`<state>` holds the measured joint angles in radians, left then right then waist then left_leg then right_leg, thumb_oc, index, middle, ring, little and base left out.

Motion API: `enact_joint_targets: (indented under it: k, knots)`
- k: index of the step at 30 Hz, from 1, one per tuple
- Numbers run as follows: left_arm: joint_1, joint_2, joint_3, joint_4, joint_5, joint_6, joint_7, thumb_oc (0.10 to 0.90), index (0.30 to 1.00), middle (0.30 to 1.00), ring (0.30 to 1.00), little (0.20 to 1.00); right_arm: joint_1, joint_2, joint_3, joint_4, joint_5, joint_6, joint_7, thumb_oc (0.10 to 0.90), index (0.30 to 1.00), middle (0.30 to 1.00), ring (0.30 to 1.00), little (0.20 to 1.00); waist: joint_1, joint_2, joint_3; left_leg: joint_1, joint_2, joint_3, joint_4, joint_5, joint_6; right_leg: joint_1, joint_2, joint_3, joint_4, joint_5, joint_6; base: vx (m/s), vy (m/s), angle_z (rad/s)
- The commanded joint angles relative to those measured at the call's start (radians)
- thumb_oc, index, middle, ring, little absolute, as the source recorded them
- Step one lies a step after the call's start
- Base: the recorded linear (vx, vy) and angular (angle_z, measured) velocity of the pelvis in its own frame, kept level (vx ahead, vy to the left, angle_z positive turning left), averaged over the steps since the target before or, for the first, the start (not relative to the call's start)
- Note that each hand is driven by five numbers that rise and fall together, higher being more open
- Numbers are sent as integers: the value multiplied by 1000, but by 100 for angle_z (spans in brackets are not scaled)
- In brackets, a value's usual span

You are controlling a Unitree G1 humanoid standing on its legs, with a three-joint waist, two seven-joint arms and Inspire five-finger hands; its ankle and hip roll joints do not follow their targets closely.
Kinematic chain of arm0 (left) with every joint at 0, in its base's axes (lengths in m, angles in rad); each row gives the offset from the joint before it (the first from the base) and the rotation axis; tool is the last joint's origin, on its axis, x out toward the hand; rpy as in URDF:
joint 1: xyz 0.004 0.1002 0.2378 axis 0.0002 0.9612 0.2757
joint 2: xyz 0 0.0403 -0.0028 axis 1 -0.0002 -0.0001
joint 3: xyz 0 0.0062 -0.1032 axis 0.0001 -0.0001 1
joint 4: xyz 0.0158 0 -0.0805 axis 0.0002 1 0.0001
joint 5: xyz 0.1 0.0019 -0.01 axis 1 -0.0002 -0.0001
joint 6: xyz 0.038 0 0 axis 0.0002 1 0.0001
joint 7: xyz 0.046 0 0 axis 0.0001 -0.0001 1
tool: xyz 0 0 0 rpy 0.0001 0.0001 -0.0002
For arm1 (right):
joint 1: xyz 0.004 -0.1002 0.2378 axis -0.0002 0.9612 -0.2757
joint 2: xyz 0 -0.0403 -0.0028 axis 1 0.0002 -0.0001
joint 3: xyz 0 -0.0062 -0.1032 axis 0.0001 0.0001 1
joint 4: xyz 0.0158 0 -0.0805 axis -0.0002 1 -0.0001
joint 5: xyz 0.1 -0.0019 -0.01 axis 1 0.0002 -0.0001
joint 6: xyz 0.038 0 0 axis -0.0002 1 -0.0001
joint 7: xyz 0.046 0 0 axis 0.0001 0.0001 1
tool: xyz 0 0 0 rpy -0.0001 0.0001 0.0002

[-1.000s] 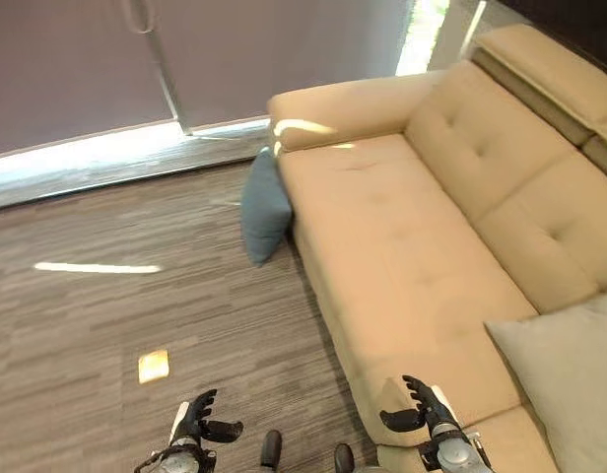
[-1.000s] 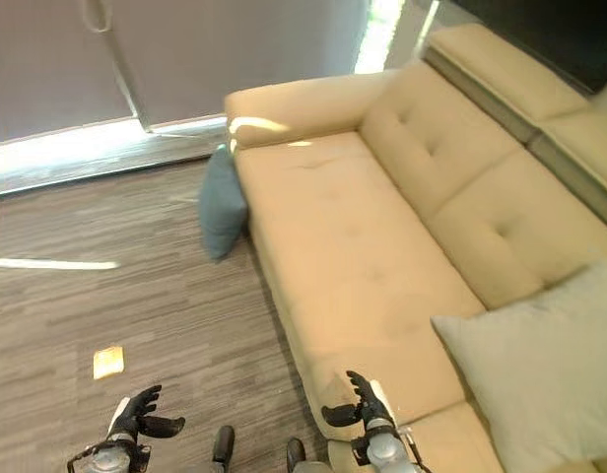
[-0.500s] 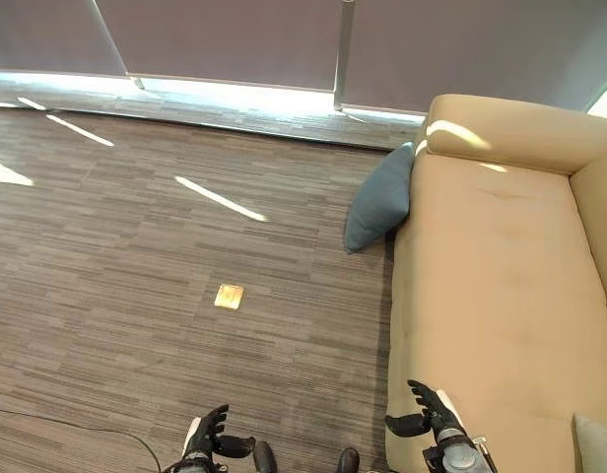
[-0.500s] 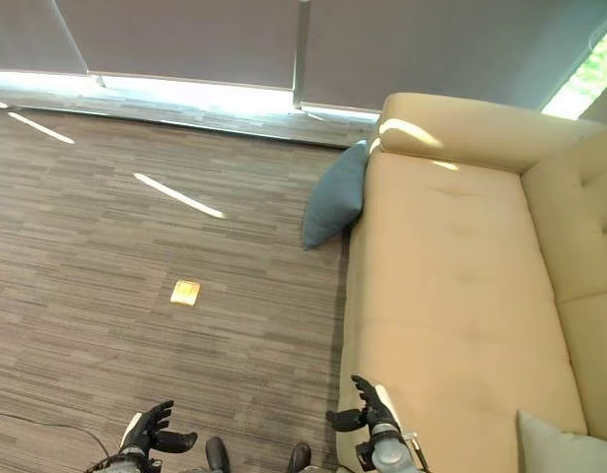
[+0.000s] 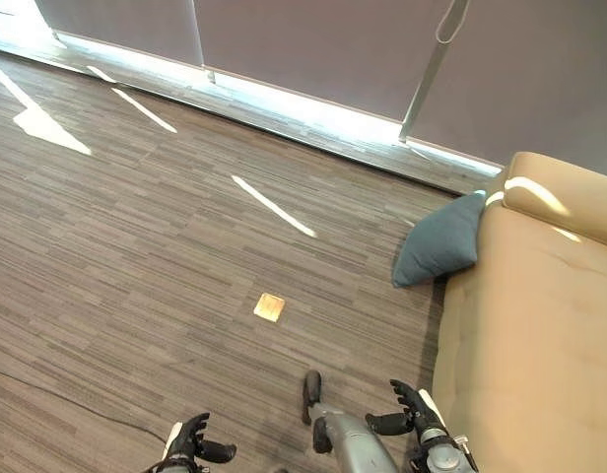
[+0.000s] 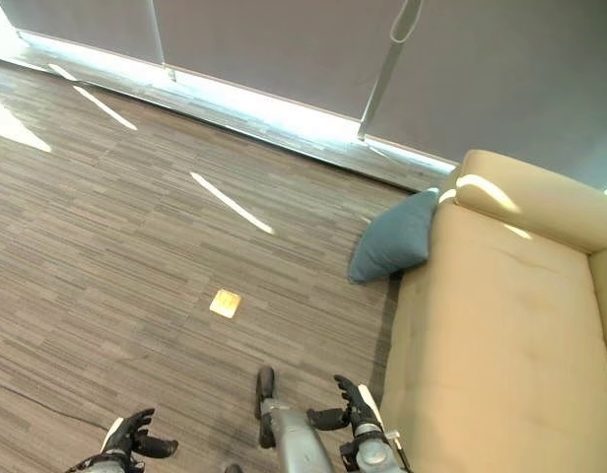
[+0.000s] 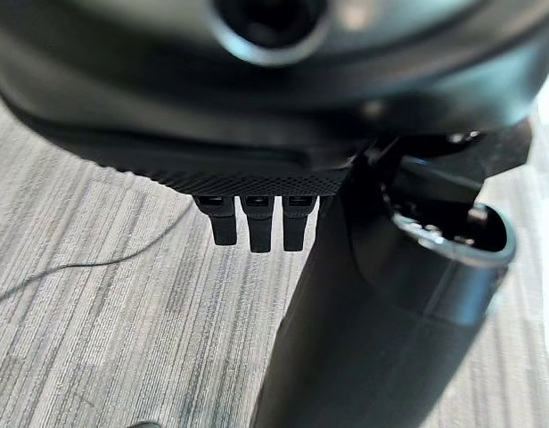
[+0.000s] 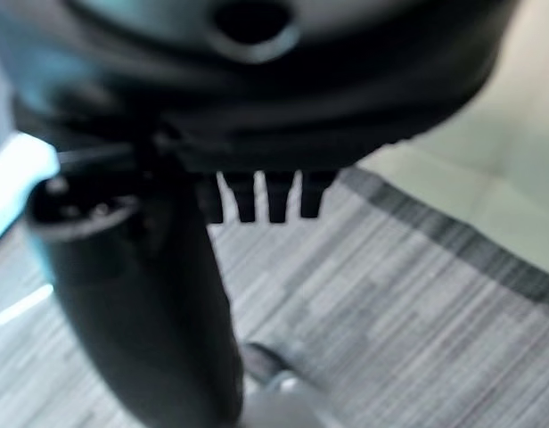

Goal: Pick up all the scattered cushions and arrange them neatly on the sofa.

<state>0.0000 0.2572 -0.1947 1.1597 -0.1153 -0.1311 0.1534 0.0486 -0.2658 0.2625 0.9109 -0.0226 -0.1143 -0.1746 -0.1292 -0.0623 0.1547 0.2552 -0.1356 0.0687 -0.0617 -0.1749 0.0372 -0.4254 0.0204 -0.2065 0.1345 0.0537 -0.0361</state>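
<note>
**Q:** Head views — status?

**A:** I read a teal cushion [image 5: 439,241] on the wood-grain floor [image 5: 136,256], leaning against the near face of the beige sofa [image 5: 540,325] just below its armrest, far right. A small tan floor plate [image 5: 269,306] lies well apart, mid-floor. My left hand [image 5: 190,443] sits near left, my right hand [image 5: 410,418] near right beside the sofa's front edge; both have fingers spread and carry nothing.

**Q:** Wrist views?

**A:** Left wrist: straight fingertips [image 7: 254,223] above floor, nothing held. Right wrist: fingertips [image 8: 257,198] likewise straight and unloaded, over the floor.

**Q:** Step and next move?

**A:** I judge this the approach phase. Next calls for closing on the cushion, then reaching down to grasp.
</note>
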Motion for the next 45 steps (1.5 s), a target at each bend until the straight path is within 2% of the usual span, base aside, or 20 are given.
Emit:
enact_joint_targets:
  k: [1, 2, 3, 4, 7, 8, 11, 12, 13, 16, 20, 24, 26, 27, 29, 32, 35, 36, 42, 45]
  knots:
    - [-2, 32, 1, -83, 29, -47, -4, 800, 900, 900, 900, 900, -5, -59, -21, -22, -14, -32, -11, 800, 900, 900, 900, 900, -36, 6, -40, -96, 50, -28, 151, 13, -61, 175, -35, 50, -38, 17, 130, 343, -161, 59]
    - [3, 29, -10, -104, 27, -45, -11, 800, 900, 900, 900, 900, 1, -69, -26, -33, -7, -36, -7, 800, 900, 900, 900, 900, -45, 10, -43, -135, 81, 7, 285, 75, -121, 231, -22, 57, -63, 7, 114, 244, -127, 44]
    - [3, 30, -10, -104, 27, -45, -11, 800, 900, 900, 900, 900, 1, -68, -26, -33, -7, -36, -7, 800, 900, 900, 900, 900, -47, 8, -46, -138, 78, 6, 284, 79, -120, 228, -25, 57, -64, 8, 114, 266, -160, 32]
    - [1, 34, -14, -125, 16, -45, -13, 800, 900, 900, 900, 900, -9, -78, -26, -40, 0, -38, -9, 800, 900, 900, 900, 900, -40, -12, -36, -213, 90, 28, 434, 129, -143, 268, -33, 76, -83, -1, 94, 158, -107, 4]
    - [-7, 39, -17, -132, 17, -42, -11, 800, 900, 900, 900, 900, -10, -83, -28, -38, 8, -34, -8, 800, 900, 900, 900, 900, -28, -27, -34, -270, 112, 50, 505, 118, -133, 300, -33, 92, -99, -24, 80, 152, -81, -26]
    - [-13, 41, -24, -138, 20, -39, -13, 800, 900, 900, 900, 900, -17, -88, -21, -33, 10, -31, -9, 800, 900, 900, 900, 900, -13, -38, -30, -328, 123, 66, 486, 72, -107, 331, -41, 109, -118, -37, 85, 171, -69, -42]
    - [-15, 46, -34, -150, 28, -40, -16, 800, 900, 900, 900, 900, -21, -92, -19, -33, 7, -31, -10, 800, 900, 900, 900, 900, -2, -51, -33, -377, 124, 70, 388, 34, -82, 352, -56, 124, -133, -51, 99, 207, -12, -30]
    - [-15, 47, -37, -152, 31, -39, -19, 800, 900, 900, 900, 900, -24, -92, -19, -31, 5, -30, -11, 800, 900, 900, 900, 900, 4, -47, -31, -382, 128, 66, 316, 50, -82, 361, -52, 131, -136, -57, 102, 188, 60, -24]
    - [-13, 49, -37, -149, 35, -40, -18, 800, 900, 900, 900, 900, -27, -92, -15, -27, 2, -30, -15, 800, 900, 900, 900, 900, 21, -32, -24, -424, 132, 36, 208, 134, -91, 380, -34, 150, -138, -69, 101, 252, 78, -30]
    - [-17, 43, -34, -144, 23, -46, -12, 800, 900, 900, 900, 900, -41, -92, -2, -19, -9, -26, -20, 800, 900, 900, 900, 900, 56, -21, -7, -481, 111, -33, 155, 208, -100, 420, -7, 200, -130, -93, 96, 180, 60, -47]
    - [-1, 28, -28, -118, 28, -42, -13, 800, 900, 900, 900, 900, -34, -86, 4, -12, -30, -26, -15, 800, 900, 900, 900, 900, 67, -14, -26, -438, 97, -62, 126, 195, -84, 446, -2, 240, -109, -125, 100, 243, 128, -76]
    - [9, 29, -17, -103, 33, -40, -10, 800, 900, 900, 900, 900, -39, -67, 14, 2, -45, -25, -11, 800, 900, 900, 900, 900, 78, -13, -47, -391, 89, -31, 104, 176, -48, 435, -27, 260, -3, -150, 123, 183, 150, -47]
    - [7, 38, -12, -109, 32, -38, -6, 800, 900, 900, 900, 900, -48, -58, 26, -6, -54, -21, -6, 800, 900, 900, 900, 900, 79, -12, -40, -363, 84, -16, 96, 166, -28, 379, -40, 266, 129, -108, 150, 131, 153, -46]
    - [0, 50, -3, -119, 26, -36, -1, 800, 900, 900, 900, 900, -60, -53, 33, -20, -58, -21, -3, 800, 900, 900, 900, 900, 72, -11, -24, -340, 86, -9, 90, 161, -11, 319, -41, 270, 243, -43, 177, 69, 97, -29]
    - [-1, 53, 3, -124, 21, -41, 7, 800, 900, 900, 900, 900, -65, -45, 36, -36, -58, -27, -5, 800, 900, 900, 900, 900, 70, -1, -17, -317, 91, 1, 77, 150, -4, 276, -57, 243, 305, -36, 184, 116, 92, -39]
    - [3, 50, 10, -124, 11, -42, 11, 800, 900, 900, 900, 900, -67, -41, 37, -39, -60, -26, -5, 800, 900, 900, 900, 900, 69, 6, -18, -278, 90, 1, 48, 139, -3, 246, -76, 186, 269, -48, 172, 176, 31, -39]
    - [3, 42, 12, -103, -2, -42, 10, 800, 900, 900, 900, 900, -84, -47, 40, -28, -60, -23, -7, 800, 900, 900, 900, 900, 57, 4, -19, -239, 82, 0, 23, 120, -8, 196, -69, 121, 97, -38, 160, 248, -61, -31]
    - [-7, 39, 17, -78, -3, -41, 9, 800, 900, 900, 900, 900, -91, -49, 42, -21, -60, -18, -7, 800, 900, 900, 900, 900, 44, -4, -14, -214, 73, -4, 18, 106, -14, 164, -70, 89, -19, 0, 168, 180, -50, -22]
    - [-15, 28, 6, -71, 14, -42, 3, 800, 900, 900, 900, 900, -64, -53, 36, 6, -62, -11, -9, 800, 900, 900, 900, 900, 28, -14, -23, -172, 58, -29, 30, 57, -21, 203, -55, 126, -95, 37, 154, 236, -103, 5]
    - [-14, 17, -23, -87, 31, -42, -7, 800, 900, 900, 900, 900, -43, -72, 13, -3, -44, -20, -13, 800, 900, 900, 900, 900, 12, -9, -36, -185, 72, -10, 128, 15, -59, 248, -56, 108, -120, 20, 138, 240, -161, 31]
